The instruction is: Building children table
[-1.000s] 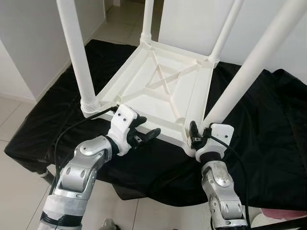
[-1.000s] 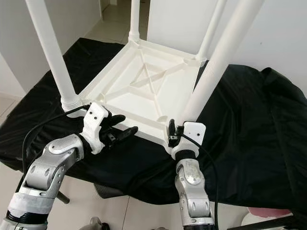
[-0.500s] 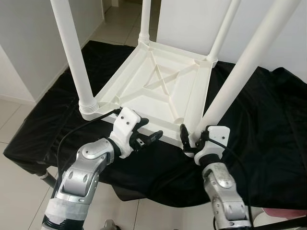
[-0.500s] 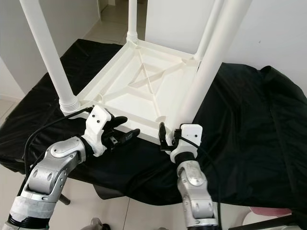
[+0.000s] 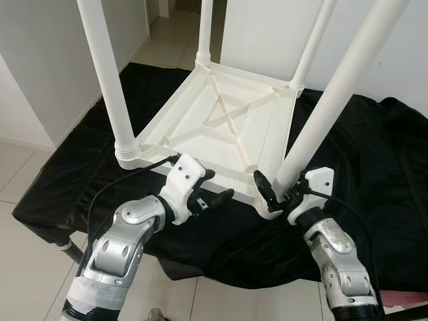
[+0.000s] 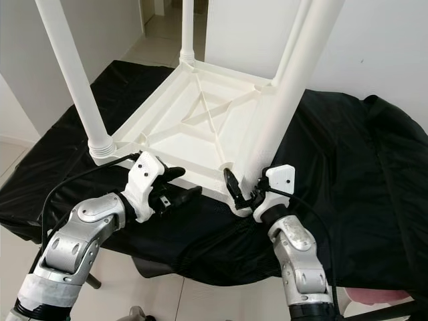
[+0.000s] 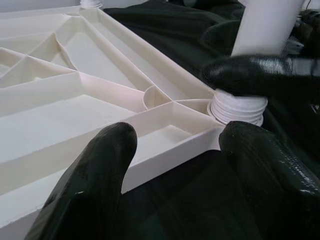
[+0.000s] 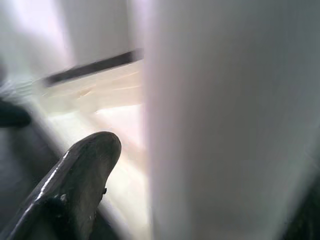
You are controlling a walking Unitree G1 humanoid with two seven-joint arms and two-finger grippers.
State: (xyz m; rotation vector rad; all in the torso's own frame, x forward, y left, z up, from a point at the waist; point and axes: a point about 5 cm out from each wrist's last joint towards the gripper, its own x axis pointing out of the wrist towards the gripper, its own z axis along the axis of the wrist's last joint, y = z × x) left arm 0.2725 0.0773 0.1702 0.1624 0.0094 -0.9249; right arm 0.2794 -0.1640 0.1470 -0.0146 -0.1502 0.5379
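While the upturned children's table (image 5: 227, 127) lies on the black-draped bench (image 5: 374, 174), the right gripper (image 5: 281, 194) is open around the base of its near leg (image 5: 321, 114). The left gripper (image 5: 210, 198) hovers spread beside the table's near edge. If that leg isn't seated, a twist could pop it loose.

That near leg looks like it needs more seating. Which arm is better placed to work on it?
Right. The right gripper is already at the base of the near leg, a finger on each side of it. The left gripper is open at the tabletop edge, apart from the leg.
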